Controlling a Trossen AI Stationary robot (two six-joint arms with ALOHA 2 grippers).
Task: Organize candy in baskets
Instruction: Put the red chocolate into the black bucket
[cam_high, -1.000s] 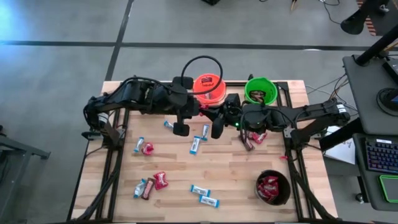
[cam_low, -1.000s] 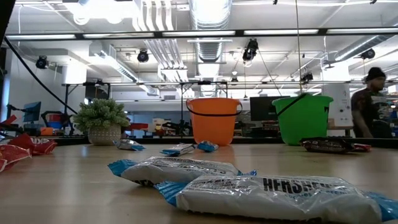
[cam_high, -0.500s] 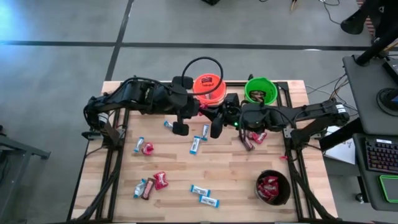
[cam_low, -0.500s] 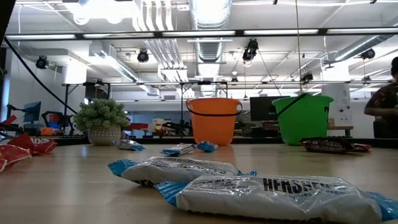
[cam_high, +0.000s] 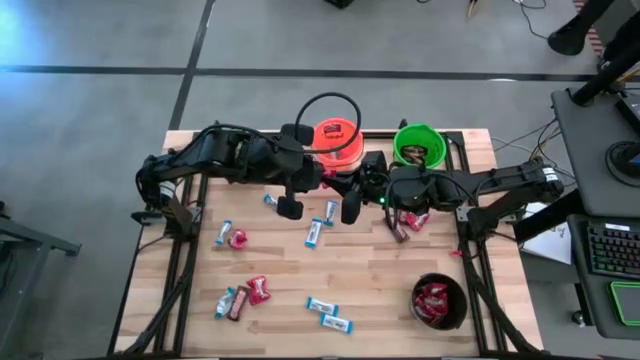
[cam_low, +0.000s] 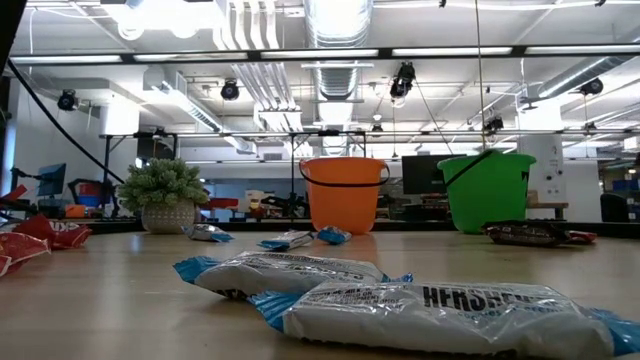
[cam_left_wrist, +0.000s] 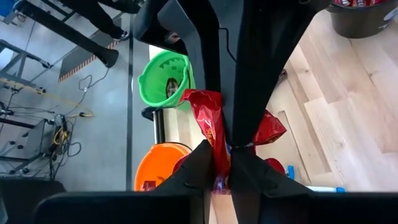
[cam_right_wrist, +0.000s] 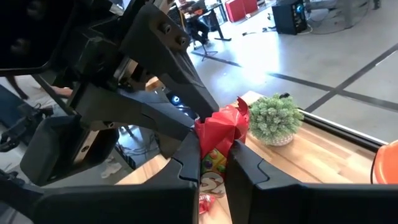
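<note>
I'm pinching one red crinkly candy packet (cam_left_wrist: 210, 134) in both pincers, left pincer (cam_left_wrist: 216, 167) and right pincer (cam_right_wrist: 213, 163), mid-air just beside the round orange plastic basket (cam_high: 334, 140). Barely anything moving since a second ago; left grip loosening slightly, probably a handover to the right.

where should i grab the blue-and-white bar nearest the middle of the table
Pinch the blue-and-white bar across its narrow middle, coming straight down from above: it lies flat on the table with only its far end right by another bar, so jaws should fit along both long edges.
</note>
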